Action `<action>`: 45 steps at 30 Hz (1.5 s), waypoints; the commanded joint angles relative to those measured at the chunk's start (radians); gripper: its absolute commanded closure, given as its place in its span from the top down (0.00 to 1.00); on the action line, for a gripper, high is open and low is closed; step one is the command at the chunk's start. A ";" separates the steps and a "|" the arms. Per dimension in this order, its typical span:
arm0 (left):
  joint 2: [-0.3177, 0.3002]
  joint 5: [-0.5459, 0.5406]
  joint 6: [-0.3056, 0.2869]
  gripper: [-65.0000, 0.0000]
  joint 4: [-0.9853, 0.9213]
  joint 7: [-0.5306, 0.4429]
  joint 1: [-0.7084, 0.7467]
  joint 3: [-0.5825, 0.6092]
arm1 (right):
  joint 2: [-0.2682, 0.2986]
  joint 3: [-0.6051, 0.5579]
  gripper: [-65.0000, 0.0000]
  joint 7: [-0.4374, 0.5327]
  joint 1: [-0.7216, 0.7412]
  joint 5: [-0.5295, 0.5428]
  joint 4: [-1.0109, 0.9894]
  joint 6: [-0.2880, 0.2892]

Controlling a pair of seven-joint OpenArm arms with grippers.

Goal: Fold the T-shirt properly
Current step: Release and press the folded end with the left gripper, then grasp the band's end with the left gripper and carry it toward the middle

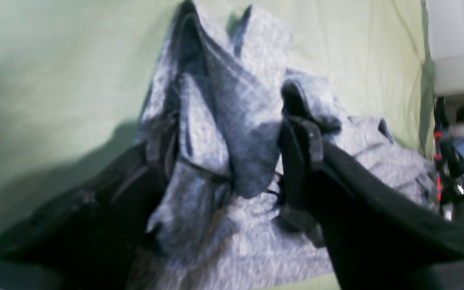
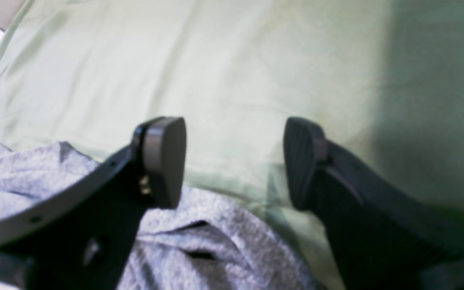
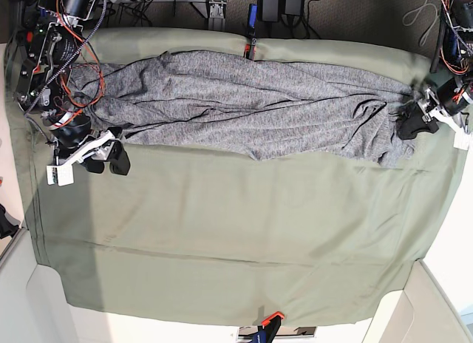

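The heather-grey T-shirt point(image 3: 251, 106) lies spread lengthwise along the far part of the olive-green sheet point(image 3: 236, 225), creased and bunched at its right end. My left gripper point(image 3: 411, 126) is at that right end. In the left wrist view its jaws point(image 1: 232, 121) stand wide apart with a raised fold of the T-shirt point(image 1: 232, 225) between them. My right gripper point(image 3: 111, 160) is at the shirt's left end, just off its near edge. In the right wrist view it point(image 2: 234, 161) is open and empty over the sheet point(image 2: 256, 60), with the T-shirt point(image 2: 224, 241) below it.
Red wiring and arm hardware point(image 3: 66, 32) crowd the far left corner. A clamp point(image 3: 251, 40) sits at the sheet's far edge and an orange clamp point(image 3: 270, 317) at its near edge. White table edges frame the sheet.
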 commanded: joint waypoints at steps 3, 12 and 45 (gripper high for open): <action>-0.018 -0.040 -0.009 0.59 0.011 0.055 -0.008 0.047 | 0.006 0.001 0.58 0.019 0.016 0.018 0.018 0.008; -0.018 -0.109 -0.009 0.52 0.013 0.131 -0.012 0.080 | 0.005 0.001 0.58 0.019 0.016 0.019 0.018 0.008; 0.100 0.517 0.063 0.00 0.930 -0.268 0.209 0.408 | 0.005 0.001 0.58 0.019 0.016 0.018 0.018 0.008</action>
